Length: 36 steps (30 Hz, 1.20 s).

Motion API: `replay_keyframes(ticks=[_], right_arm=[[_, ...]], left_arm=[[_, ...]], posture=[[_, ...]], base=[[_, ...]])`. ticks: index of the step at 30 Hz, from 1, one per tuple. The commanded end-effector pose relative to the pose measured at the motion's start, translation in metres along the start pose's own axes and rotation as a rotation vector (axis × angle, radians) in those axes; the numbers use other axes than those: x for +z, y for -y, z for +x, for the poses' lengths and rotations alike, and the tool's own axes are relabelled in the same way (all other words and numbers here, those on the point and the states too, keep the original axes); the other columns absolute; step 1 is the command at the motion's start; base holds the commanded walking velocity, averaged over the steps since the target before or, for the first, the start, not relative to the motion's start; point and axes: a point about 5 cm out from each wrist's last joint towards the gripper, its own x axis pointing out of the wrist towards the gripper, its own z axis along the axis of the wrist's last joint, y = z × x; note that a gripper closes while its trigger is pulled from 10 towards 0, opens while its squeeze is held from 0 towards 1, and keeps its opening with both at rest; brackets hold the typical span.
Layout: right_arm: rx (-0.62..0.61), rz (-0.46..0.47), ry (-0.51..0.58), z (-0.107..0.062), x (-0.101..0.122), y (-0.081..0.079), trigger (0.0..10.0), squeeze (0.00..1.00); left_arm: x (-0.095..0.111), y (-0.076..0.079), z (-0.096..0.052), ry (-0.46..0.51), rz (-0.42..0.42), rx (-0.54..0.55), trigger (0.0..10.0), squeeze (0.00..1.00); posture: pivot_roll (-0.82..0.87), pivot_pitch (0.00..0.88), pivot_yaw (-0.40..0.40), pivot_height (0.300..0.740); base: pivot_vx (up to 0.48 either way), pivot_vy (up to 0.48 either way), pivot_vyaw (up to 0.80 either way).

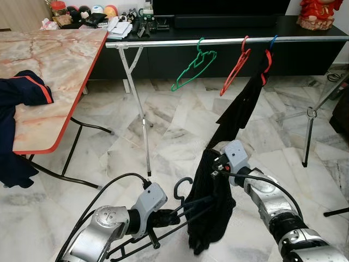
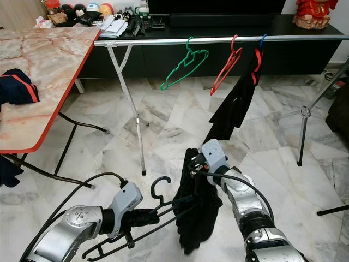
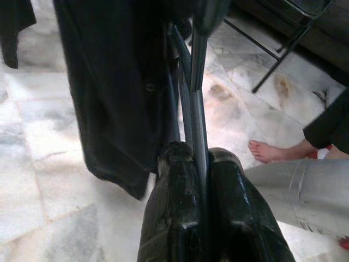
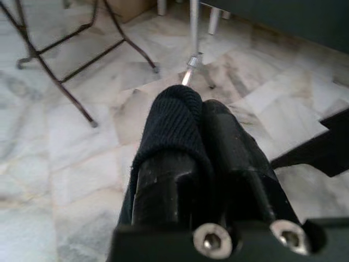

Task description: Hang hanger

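Note:
My left gripper (image 1: 175, 217) is low in front of me, shut on the thin bars of a black hanger (image 1: 183, 186) whose hook points up; in the left wrist view its fingers (image 3: 180, 180) pinch those bars. A black garment (image 1: 210, 207) hangs over the hanger's far end. My right gripper (image 1: 220, 167) is shut on the top of that garment, and the right wrist view has the cloth (image 4: 174, 117) clamped between the fingers. Beyond, a silver rail (image 1: 218, 41) carries a green hanger (image 1: 194, 65), a red hanger (image 1: 237, 66) and another hung black garment (image 1: 242, 106).
A marble-topped table (image 1: 60, 60) with a red edge stands to my left, a dark blue garment (image 1: 22, 90) draped over it. The rail's legs (image 1: 143, 125) stand on the marble floor. A black cabinet (image 1: 305, 27) runs behind. A person's bare foot (image 3: 272, 152) is nearby.

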Motion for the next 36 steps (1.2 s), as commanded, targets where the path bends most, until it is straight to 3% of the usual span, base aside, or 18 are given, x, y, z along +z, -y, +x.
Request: replay_keyframes(ticks=[1,7,14,16,24,29,36], right_arm=[[0.063,-0.008,0.067,0.004,0.010,-0.008,10.0,0.00],[0.069,-0.002,0.064,0.005,0.008,-0.013,10.0,0.00],[-0.013,0.010,0.038,0.003,0.004,-0.007,10.0,0.00],[-0.093,0.008,0.023,0.001,0.004,0.003,10.0,0.00],[-0.113,0.003,0.012,0.001,0.003,0.005,10.0,0.00],[-0.034,0.035,0.054,0.006,0.007,-0.007,10.0,0.00],[0.112,0.166,0.198,0.011,0.028,-0.021,10.0,0.00]], left_arm=[[0.007,-0.005,0.003,0.047,0.008,0.048,10.0,0.00],[0.010,-0.021,0.008,0.047,0.023,0.233,10.0,0.00],[-0.007,-0.019,0.006,-0.089,0.082,0.237,10.0,0.00],[-0.013,-0.022,0.000,-0.108,0.084,0.261,10.0,0.00],[-0.006,-0.027,-0.002,-0.067,0.083,0.293,10.0,0.00],[0.002,-0.020,0.008,-0.018,0.080,0.251,10.0,0.00],[0.025,-0.012,0.027,0.116,0.037,0.220,10.0,0.00]], posture=[[-0.01,0.187,-0.026,0.740],[-0.01,0.191,-0.027,0.740],[0.00,0.192,-0.026,0.740],[0.00,0.193,-0.026,0.740],[0.00,0.193,-0.030,0.740],[0.00,0.193,-0.029,0.740],[-0.01,0.196,-0.032,0.740]], base=[[0.000,0.000,0.00],[0.000,0.000,0.00],[0.000,0.000,0.00],[0.000,0.000,0.00],[0.000,0.000,0.00],[0.000,0.000,0.00],[0.000,0.000,0.00]])
